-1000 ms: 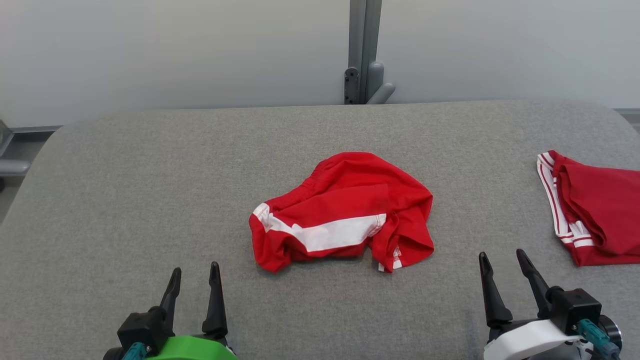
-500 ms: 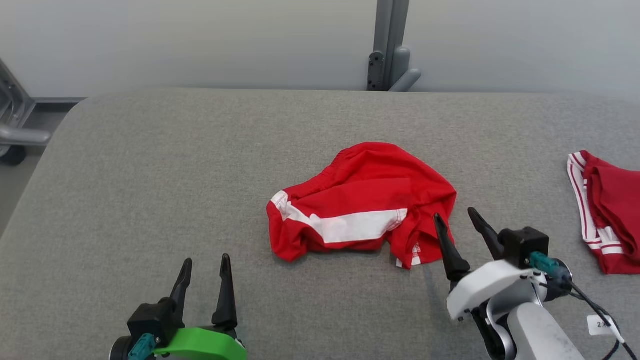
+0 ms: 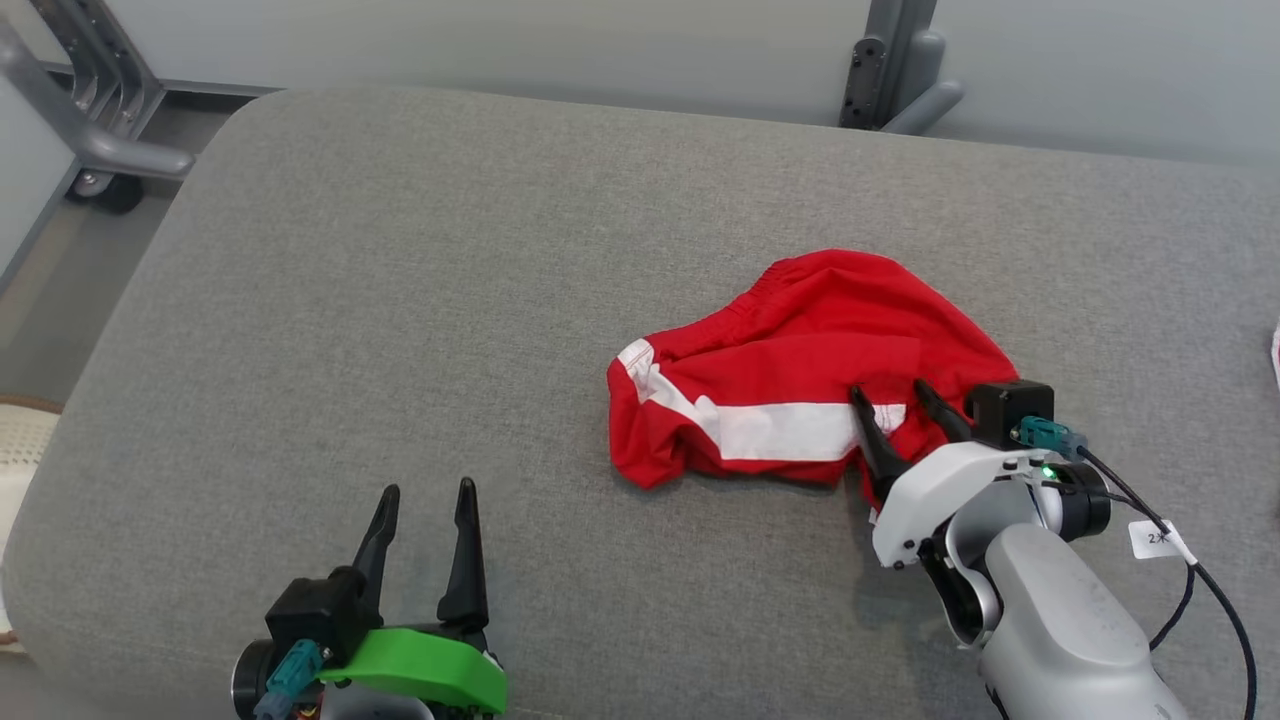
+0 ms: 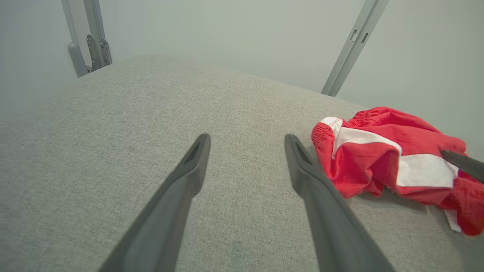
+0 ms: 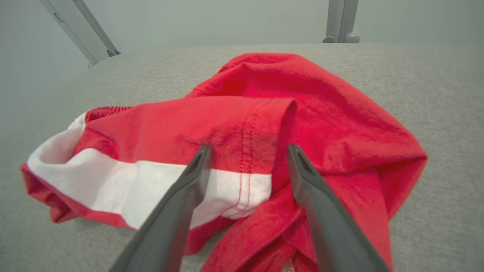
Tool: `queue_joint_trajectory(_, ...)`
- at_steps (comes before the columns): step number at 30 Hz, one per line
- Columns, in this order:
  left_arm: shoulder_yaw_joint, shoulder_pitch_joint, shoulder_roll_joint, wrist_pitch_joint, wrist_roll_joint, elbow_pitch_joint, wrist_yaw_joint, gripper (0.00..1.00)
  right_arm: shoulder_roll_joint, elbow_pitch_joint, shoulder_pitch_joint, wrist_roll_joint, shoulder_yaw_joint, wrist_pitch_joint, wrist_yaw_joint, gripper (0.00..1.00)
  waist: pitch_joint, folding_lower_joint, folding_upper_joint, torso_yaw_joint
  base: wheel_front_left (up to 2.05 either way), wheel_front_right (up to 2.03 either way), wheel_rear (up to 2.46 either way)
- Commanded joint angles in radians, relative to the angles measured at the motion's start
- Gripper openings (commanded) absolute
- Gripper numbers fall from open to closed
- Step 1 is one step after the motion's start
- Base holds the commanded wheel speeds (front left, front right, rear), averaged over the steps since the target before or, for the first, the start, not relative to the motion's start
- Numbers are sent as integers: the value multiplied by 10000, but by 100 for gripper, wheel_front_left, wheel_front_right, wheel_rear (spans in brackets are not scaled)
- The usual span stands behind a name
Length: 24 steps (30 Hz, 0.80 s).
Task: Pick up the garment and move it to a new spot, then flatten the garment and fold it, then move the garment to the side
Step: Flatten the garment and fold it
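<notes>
Garment [image 3: 800, 370] under open right hand [image 3: 893, 396]

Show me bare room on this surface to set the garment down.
Widest bare patch: grey surface left of the red garment, back to the far edge, forward to the left gripper. Narrower strip behind the garment. Crowded on the right, around the right gripper.

We see a broad grey woven-fabric pad [image 3: 400, 260] with rounded corners, spread under soft, even light. Behind its far edge stands a plain pale grey wall [image 3: 500, 40], and against that wall, near the far right, rises a grey metal post [image 3: 893, 30] with a rounded bracket [image 3: 925, 100]. Beyond the far left corner sits a grey tubular metal frame [image 3: 100, 150] on a dark wheel [image 3: 105, 190], standing on a smooth grey floor [image 3: 70, 270].
</notes>
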Motion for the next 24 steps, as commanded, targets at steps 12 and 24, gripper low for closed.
queue_joint_trajectory(12,40,48,16,-27,109,33,74,100,-41,1514,-833,777,757,-953,-11,0,79,0,0,284,0,0,0)
queue_joint_trajectory(24,95,348,16,-27,129,-37,128,100,-616,-1773,974,2060,1472,-808,-11,0,-259,0,0,-420,0,0,0)
